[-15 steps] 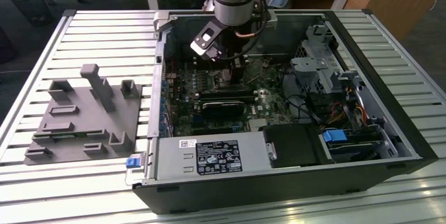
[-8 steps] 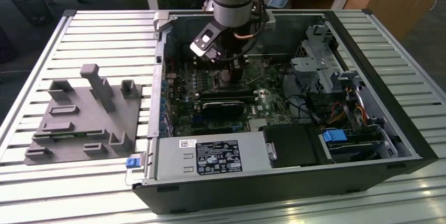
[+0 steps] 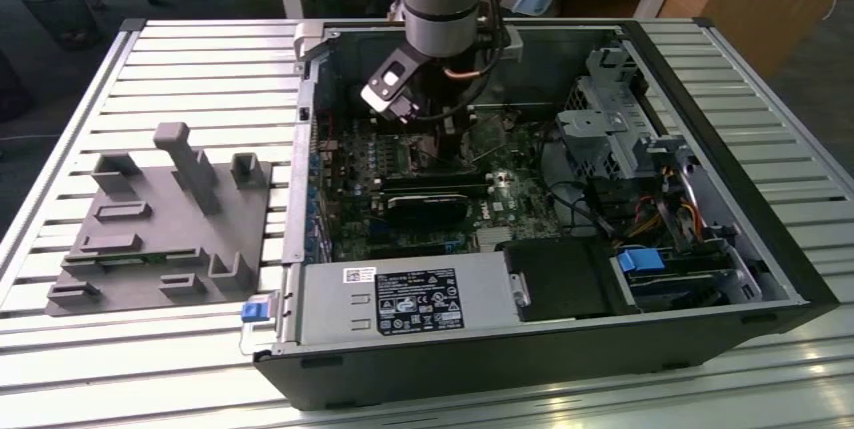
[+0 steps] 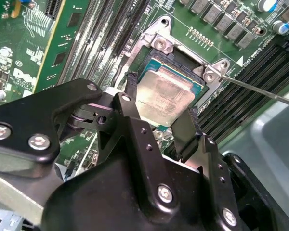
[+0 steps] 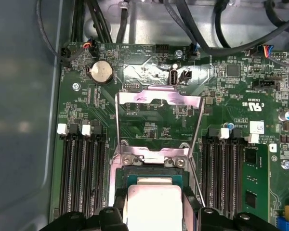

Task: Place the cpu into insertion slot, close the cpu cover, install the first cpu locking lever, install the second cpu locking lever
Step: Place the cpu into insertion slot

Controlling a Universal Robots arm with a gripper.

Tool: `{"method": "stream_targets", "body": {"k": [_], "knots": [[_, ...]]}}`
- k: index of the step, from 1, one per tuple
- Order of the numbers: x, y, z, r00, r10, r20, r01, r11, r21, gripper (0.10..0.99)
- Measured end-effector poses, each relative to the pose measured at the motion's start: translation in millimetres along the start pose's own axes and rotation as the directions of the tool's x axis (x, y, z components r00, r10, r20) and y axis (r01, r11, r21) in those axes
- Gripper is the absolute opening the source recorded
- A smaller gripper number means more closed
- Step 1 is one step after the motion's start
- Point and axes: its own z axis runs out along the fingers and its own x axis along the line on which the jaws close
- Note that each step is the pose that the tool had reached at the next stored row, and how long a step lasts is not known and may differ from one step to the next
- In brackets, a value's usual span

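Silvery-grey cpu [image 4: 166, 98]; silvery cpu cover [image 5: 159, 98]; green motherboard [image 5: 149, 127]; black memory slots [image 5: 82, 178]; silver coin cell [image 5: 100, 72].

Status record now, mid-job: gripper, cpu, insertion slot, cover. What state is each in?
gripper: shut on the cpu, one finger on each side
cpu: silvery top facing up, at the insertion slot; cannot tell if seated
cpu cover: flipped open, away from the insertion slot
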Motion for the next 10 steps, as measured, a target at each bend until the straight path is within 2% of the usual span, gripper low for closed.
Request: {"method": "stream_targets", "body": {"k": [10], "knots": [[1.0,-0.2,6.3,0.9999,0.017,0.0016,-0.017,0.9999,0.0,0.537]]}}
